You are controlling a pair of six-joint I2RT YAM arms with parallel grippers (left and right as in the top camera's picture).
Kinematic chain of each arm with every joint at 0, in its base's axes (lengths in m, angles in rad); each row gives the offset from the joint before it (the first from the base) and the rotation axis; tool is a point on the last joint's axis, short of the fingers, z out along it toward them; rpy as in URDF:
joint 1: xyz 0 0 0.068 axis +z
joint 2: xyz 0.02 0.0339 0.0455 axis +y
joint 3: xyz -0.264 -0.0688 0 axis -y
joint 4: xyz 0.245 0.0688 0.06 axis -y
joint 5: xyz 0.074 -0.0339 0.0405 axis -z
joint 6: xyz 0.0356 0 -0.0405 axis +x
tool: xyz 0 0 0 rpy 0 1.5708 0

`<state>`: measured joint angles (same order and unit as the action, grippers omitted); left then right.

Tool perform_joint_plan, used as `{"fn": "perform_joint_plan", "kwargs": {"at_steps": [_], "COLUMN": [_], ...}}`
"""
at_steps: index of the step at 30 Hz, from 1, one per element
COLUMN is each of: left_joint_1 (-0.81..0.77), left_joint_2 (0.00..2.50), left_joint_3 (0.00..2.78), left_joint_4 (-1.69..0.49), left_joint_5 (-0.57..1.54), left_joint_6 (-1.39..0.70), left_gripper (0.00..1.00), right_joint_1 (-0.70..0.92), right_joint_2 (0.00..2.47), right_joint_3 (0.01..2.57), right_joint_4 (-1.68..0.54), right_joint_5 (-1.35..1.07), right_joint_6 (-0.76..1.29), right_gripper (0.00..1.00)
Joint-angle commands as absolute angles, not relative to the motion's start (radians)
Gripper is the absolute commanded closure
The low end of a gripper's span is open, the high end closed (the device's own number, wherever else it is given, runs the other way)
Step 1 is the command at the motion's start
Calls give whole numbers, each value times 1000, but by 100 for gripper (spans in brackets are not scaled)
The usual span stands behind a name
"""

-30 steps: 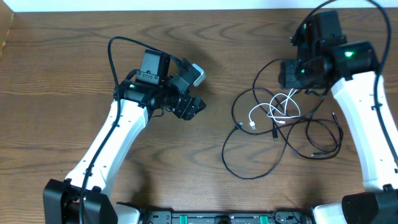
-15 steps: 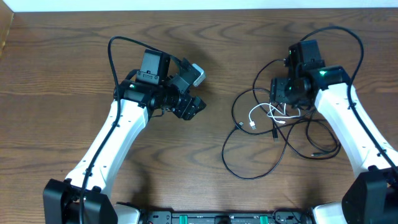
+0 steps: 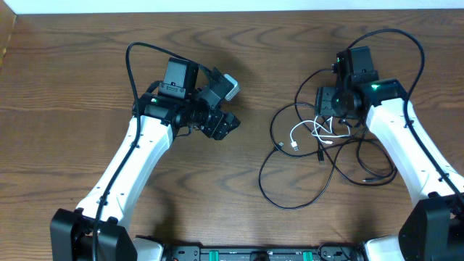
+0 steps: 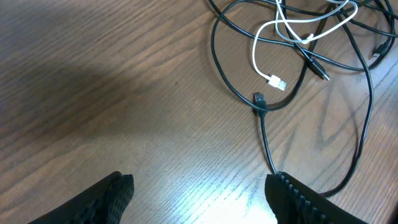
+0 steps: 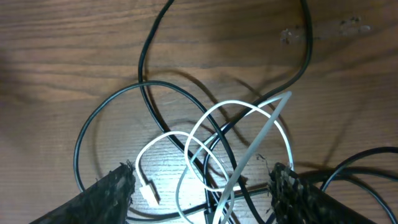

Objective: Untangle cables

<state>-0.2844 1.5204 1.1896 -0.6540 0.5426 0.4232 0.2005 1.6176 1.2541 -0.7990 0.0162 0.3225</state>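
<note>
The right fingers point(image 5: 115, 190) stand spread wide with nothing between them, poised over the middle of the tangle. The left fingers point(image 4: 118, 190) are likewise released and empty, over bare table point(image 3: 72, 87) well apart from the pile, on its left.

Directly beneath the right fingers the white cable point(image 5: 236, 106) makes overlapping loops that cross several black cables point(image 5: 146, 62). Its white plug point(image 5: 149, 196) lies free at the near edge of the knot, just beside a black plug point(image 4: 258, 99). Farther out, long black loops spread loosely across the table around that core.

The step in hand appears to be choosing a first strand, and the white one looks the easiest to free. A good grasp would come down on a stretch of white alone, close to its loose plug and away from any crossing, so no black cord is pinched with it. It should then be drawn slowly toward open table, letting the loops slide off rather than tighten. A thin cord lying flat may slip, so the fingers should reach the surface before closing. The left fingers could pin a black strand if the pile begins to drag.
</note>
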Motion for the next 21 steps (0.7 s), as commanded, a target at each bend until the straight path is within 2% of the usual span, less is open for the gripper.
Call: {"fn": "perform_joint_plan", "kwargs": {"at_steps": [1,5,7,8,9,10,11,14,21], "left_joint_1": [-287,-287,-287,-287,-287,-287,-287,-287,-287], "left_joint_2": [1521,1521,1521,1521,1521,1521,1521,1521,1521], "left_joint_3": [1184,1184,1184,1184,1184,1184,1184,1184,1184], "left_joint_4": [-654,-654,-654,-654,-654,-654,-654,-654,-654], "left_joint_5": [533,533,533,533,533,533,533,533,533], "left_joint_6": [430,430,430,430,430,430,430,430,430], "left_gripper": [27,27,27,27,27,27,27,27,27], "right_joint_1": [195,195,195,195,195,195,195,195,195], "right_joint_2": [1610,1610,1610,1610,1610,1610,1610,1610,1610], "right_joint_3": [1221,1189,1177,1173,1172,1171,1171,1169,1170], "right_joint_4": [-778,-748,-738,-735,-733,-732,-732,-728,-715], "right_joint_5": [32,32,32,32,32,32,32,32,32], "right_joint_6": [344,344,344,344,344,344,344,344,344], "right_gripper": [31,28,32,37,43,53,67,99,99]}}
